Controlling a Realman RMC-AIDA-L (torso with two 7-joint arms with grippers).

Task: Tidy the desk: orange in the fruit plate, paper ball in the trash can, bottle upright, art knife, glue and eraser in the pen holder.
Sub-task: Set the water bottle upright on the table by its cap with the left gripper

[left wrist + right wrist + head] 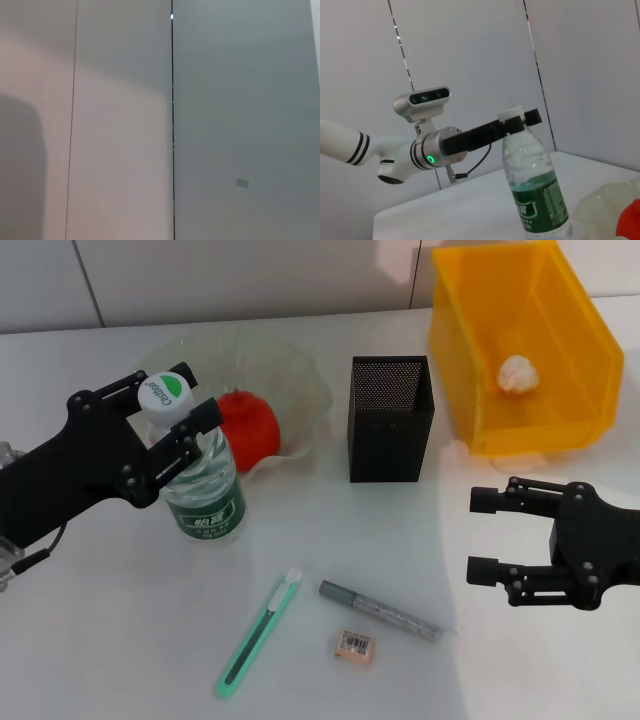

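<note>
The clear bottle [205,485] with a green label is held upright, and my left gripper [200,430] is shut on its neck just under the white cap; the right wrist view shows the same bottle [536,192] and left gripper [517,126]. The orange [248,430] lies in the pale-green fruit plate [300,380]. The paper ball [517,373] sits inside the yellow trash can [470,350]. In front lie the green art knife [258,635], the grey glue stick [380,610] and the eraser [355,644]. My right gripper [477,535] hovers open right of them.
The black mesh pen holder [390,420] stands mid-table between the fruit plate and the trash can. The fruit plate [605,210] and orange [630,225] show beside the bottle in the right wrist view. The left wrist view shows only wall panels.
</note>
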